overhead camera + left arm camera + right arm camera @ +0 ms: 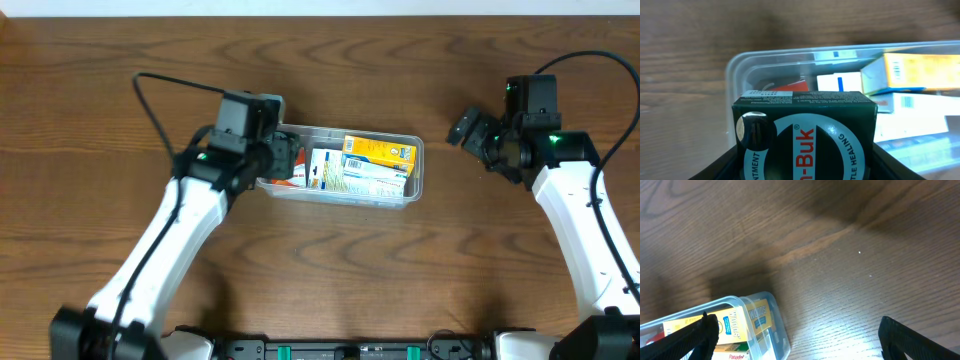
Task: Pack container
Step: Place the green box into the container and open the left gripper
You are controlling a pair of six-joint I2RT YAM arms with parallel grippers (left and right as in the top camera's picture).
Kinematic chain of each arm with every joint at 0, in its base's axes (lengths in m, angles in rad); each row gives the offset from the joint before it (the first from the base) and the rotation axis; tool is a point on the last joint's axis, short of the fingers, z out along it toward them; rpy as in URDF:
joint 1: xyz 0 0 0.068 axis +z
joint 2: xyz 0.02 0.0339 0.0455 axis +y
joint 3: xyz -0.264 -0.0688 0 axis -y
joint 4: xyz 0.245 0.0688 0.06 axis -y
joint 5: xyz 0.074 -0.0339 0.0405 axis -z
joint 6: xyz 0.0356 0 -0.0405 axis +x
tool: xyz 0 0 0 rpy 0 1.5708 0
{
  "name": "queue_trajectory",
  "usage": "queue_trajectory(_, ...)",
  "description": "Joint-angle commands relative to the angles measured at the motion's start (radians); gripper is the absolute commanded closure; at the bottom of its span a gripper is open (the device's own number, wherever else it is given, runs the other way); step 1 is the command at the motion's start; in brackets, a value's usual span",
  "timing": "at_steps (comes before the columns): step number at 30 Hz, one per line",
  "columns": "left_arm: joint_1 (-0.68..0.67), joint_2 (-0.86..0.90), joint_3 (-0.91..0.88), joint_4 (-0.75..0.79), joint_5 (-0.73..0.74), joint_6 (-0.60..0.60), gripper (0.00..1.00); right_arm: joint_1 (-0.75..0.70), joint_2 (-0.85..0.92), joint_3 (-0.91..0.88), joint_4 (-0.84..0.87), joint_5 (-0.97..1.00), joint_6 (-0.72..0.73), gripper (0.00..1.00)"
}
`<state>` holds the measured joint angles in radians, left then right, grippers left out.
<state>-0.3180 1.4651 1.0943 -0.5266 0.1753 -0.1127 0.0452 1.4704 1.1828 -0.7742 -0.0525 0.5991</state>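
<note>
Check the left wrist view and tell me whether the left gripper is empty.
No, the left gripper holds a dark green printed box between its fingers, at one end of the container.

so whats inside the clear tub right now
The container holds a yellow box resting on white boxes, plus something red. The left gripper, jaws on a dark green box, covers the left end, so what lies beneath is hidden.
</note>
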Motion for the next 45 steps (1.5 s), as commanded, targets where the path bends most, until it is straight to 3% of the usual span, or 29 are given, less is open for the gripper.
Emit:
queue_trajectory(1,-0.008,0.07,0.002,0.033,-0.014,-0.047,0.4,-0.005,-0.018,0.006,-0.001,0.0,0.014,0.01)
queue_trajectory(7,-0.008,0.091,0.006,0.066,-0.015,-0.085,0.31,-0.005,-0.018,0.006,-0.001,0.0,0.014,0.01)
queue_trajectory(14,-0.008,-0.001,0.042,0.035,-0.033,-0.088,0.21,-0.005,-0.018,0.006,-0.001,0.0,0.014,0.01)
queue_trajectory(23,0.053,-0.18,0.048,-0.152,-0.203,-0.088,0.12,-0.005,-0.018,0.006,-0.001,0.0,0.014,0.01)
queue_trajectory(25,0.08,-0.232,0.048,-0.2,-0.202,-0.089,0.02,-0.005,-0.018,0.006,-0.001,0.0,0.014,0.01)
queue_trajectory(36,0.09,-0.523,0.048,-0.214,-0.203,-0.088,0.02,-0.005,-0.018,0.006,-0.001,0.0,0.014,0.01)
queue_trajectory(45,0.09,-0.639,0.048,-0.338,-0.253,-0.04,0.02,-0.005,-0.018,0.006,-0.001,0.0,0.014,0.01)
